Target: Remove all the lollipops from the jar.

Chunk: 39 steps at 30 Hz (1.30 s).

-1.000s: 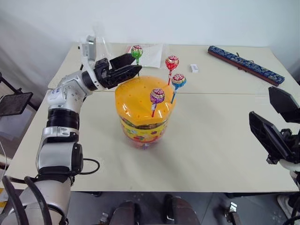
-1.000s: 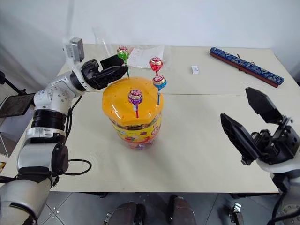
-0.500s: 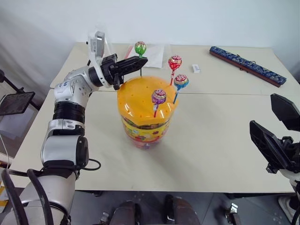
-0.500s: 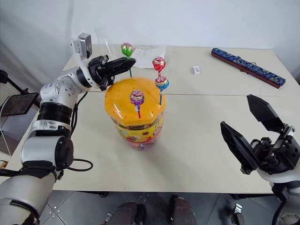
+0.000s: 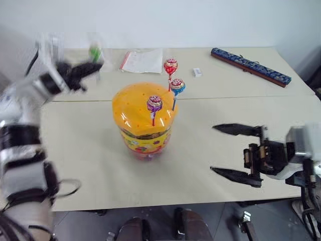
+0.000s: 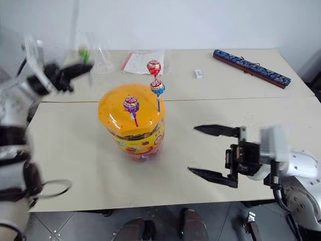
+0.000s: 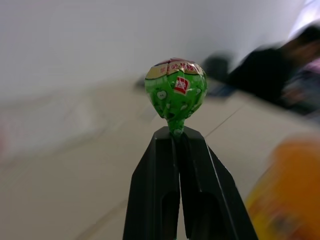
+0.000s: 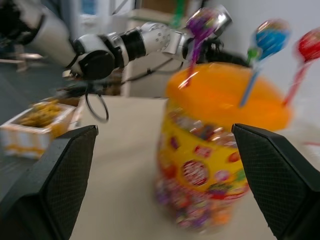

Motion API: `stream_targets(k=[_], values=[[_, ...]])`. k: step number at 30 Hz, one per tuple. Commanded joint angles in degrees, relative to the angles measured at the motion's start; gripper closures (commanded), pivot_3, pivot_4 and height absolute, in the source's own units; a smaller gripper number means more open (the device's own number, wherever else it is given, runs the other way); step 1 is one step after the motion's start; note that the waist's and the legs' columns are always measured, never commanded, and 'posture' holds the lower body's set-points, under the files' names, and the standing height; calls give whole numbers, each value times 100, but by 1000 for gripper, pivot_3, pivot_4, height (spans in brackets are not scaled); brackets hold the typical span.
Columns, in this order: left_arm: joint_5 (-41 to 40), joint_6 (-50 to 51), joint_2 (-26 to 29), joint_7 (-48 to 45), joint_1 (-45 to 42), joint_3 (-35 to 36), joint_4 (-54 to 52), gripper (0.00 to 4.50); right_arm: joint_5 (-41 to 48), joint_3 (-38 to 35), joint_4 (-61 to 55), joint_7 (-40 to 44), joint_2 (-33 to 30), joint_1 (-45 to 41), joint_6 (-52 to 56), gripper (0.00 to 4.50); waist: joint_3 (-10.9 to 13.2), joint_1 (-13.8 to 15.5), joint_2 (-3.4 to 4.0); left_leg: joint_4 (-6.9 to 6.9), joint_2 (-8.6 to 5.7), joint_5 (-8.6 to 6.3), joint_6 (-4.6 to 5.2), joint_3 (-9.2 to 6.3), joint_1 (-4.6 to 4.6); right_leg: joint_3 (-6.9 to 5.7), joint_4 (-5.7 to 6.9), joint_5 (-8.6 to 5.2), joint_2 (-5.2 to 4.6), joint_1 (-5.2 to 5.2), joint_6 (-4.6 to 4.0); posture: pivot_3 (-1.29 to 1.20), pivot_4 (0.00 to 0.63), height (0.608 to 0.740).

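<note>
Lollipops red (image 5: 170, 66), blue (image 5: 176, 86) and purple (image 5: 154, 104) are standing in the jar (image 5: 143, 120) mid-table; the left gripper (image 7: 176, 136) is pinching green (image 7: 176, 90)'s stick near the table's far left corner. The right gripper (image 5: 228, 150) is gaping to the right of the jar, well clear of it.

Beige tables (image 5: 251, 130) pushed together against a white wall (image 5: 175, 20)

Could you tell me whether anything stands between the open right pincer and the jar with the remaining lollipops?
Nothing visible does. The right pincer is open and faces the jar across bare table. The purple, blue and red lollipops stand in its orange lid.
</note>
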Motion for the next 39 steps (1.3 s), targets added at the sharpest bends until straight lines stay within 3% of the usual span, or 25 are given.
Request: stream_targets(k=[1,4,6,9,13,14,20,25,28,31,33,35,39], values=[[-440,1472,447,327,1827,951,-2136,4483,-111,230,255,313,85,-337,12,0,1,0,-10,4,3,-6,-2,-2,-11,14,-2,0,-6,-11,0,0,150,740],[-333,1758,473,539,3446,1345,-3218,4483,-224,213,412,270,146,-417,38,0,0,78,-20,16,13,-33,-7,-11,-13,20,6,-2,-22,-15,-3,0,150,740],[-360,1842,253,742,4038,1541,-3543,4483,-283,153,461,197,175,-404,60,0,1,184,-21,17,13,-42,-14,-16,-12,20,-1,-5,-27,-13,-9,0,150,740],[-516,1777,-255,980,4352,1729,-3618,4483,-446,109,516,214,118,-337,55,0,1,298,-20,18,12,-58,-43,-25,-7,19,-39,-11,-35,2,-21,0,150,740],[-493,1754,-306,1016,4413,1498,-3683,4483,-556,45,526,263,64,-301,55,0,1,278,-19,17,17,-59,-63,-21,-3,19,-53,-16,-34,11,-29,0,150,740],[-431,1772,-255,1026,4445,1411,-3607,3968,-576,13,530,239,73,-288,44,0,0,275,-17,17,19,-59,-66,-16,1,21,-47,-18,-34,9,-33,0,150,740],[-396,1314,-1,713,4313,1402,-2873,2228,-278,-225,325,-163,161,-319,331,0,-22,265,21,10,29,-66,-78,7,12,24,-16,-23,-29,-16,-41,0,150,740],[-664,333,277,-290,3989,1560,-2435,806,-207,-201,194,-511,281,-611,457,0,-21,251,19,10,35,-57,-90,26,3,32,24,-37,-23,-53,-67,0,150,740],[-1343,-272,229,-1248,3574,2080,-2169,10,-5,-151,230,-1154,446,-1087,820,0,-21,218,18,10,37,-54,-89,30,-6,33,31,-38,-23,-67,-69,0,150,740],[-2162,-399,71,-1707,3075,2526,-2040,10,13,25,332,-1394,433,-1422,1211,0,-21,162,18,10,39,-42,-70,31,-8,26,33,-38,-23,-71,-69,0,150,740],[-2915,155,25,-1641,2760,2642,-2318,10,-208,340,294,-1419,303,-1600,1490,0,-21,146,17,10,41,-42,-68,28,-9,21,38,-38,-22,-70,-69,0,150,740],[-3509,406,-199,-1436,2592,2554,-2819,10,-152,575,316,-1836,596,-1977,1702,0,-21,127,17,10,39,-39,-63,31,-9,21,63,-38,-20,-69,-68,0,150,740],[-3887,559,-470,-1188,2698,2292,-3414,10,-141,901,483,-2279,1011,-2620,2111,0,-20,68,16,16,37,-34,-58,50,-7,25,68,-36,-14,-69,-64,0,150,740]])
